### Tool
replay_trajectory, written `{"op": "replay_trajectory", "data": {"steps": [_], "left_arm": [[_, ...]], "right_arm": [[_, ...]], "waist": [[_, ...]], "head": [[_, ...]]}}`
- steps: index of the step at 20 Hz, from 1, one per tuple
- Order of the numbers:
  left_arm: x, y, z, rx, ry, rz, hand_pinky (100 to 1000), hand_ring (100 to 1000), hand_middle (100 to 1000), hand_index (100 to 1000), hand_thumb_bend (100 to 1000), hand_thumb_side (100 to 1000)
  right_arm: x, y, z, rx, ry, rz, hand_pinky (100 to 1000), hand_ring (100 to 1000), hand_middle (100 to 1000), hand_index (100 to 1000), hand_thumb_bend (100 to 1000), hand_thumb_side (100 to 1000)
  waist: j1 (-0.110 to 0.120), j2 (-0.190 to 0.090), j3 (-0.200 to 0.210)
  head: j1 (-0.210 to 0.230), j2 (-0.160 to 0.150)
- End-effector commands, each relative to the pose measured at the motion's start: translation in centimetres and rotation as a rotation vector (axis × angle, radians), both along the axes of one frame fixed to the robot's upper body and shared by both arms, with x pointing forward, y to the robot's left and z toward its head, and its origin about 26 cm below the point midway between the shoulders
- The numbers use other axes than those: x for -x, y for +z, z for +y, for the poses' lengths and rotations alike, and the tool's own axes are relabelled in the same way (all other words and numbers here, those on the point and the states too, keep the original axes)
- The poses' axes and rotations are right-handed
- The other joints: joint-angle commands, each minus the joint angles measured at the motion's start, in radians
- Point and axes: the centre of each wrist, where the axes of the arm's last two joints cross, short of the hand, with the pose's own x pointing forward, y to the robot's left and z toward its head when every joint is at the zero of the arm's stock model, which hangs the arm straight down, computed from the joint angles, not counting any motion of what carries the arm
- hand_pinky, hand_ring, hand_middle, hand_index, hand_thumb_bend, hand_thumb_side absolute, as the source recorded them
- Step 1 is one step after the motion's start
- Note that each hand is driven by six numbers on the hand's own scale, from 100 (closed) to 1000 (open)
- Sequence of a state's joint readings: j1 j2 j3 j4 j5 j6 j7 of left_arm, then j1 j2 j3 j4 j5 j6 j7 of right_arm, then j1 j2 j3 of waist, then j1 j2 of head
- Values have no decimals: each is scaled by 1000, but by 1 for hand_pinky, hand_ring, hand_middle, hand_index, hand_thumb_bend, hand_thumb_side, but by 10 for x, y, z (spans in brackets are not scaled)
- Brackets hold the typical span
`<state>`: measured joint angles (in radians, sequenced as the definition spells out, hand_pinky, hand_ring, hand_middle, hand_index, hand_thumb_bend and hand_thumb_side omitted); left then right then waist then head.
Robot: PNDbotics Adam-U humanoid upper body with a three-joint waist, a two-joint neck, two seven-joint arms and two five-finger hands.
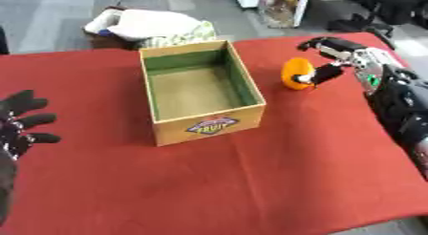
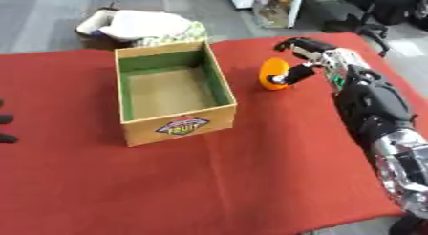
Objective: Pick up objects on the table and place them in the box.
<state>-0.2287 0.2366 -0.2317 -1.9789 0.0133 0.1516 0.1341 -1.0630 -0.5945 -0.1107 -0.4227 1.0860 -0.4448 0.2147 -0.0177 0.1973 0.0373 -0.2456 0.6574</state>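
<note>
Fruit [image 1: 295, 73], orange, smooth and likely light and a little slippery, sits on the red table [image 1: 251, 181] just right of the empty box [image 1: 200, 86], touched by the open right hand [image 1: 330, 62] on its side, while the left hand [image 1: 21, 124] idles open.

One open cardboard box [image 1: 209, 126], one orange object [image 1: 295, 73], two robot hands: left hand [image 1: 21, 122], right hand [image 1: 334, 55]

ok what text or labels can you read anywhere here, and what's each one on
"FRUIT": on the oval label on the front wall of the box.
A smaller line above "FRUIT" on that same label: too blurred to read.
Nothing readable on the orange object, the right hand, the left hand or the red tablecloth.
</note>
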Motion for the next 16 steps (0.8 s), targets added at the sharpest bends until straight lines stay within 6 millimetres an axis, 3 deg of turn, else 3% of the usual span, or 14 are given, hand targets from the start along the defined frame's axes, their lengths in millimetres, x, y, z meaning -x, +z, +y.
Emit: {"op": "replay_trajectory", "data": {"steps": [1, 16], "left_arm": [[2, 8, -1, 3, -14, -28, 606, 737, 749, 875, 117, 1000], [2, 7, -1, 11, -15, -27, 606, 737, 748, 875, 119, 1000]], "right_arm": [[1, 13, -7, 17, -14, -33, 947, 974, 869, 950, 406, 496], [3, -2, -8, 69, -71, -1, 923, 933, 791, 906, 316, 379]], "waist": [[0, -14, 0], [8, -10, 2]], "head": [[-2, -7], [-3, -10]]}}
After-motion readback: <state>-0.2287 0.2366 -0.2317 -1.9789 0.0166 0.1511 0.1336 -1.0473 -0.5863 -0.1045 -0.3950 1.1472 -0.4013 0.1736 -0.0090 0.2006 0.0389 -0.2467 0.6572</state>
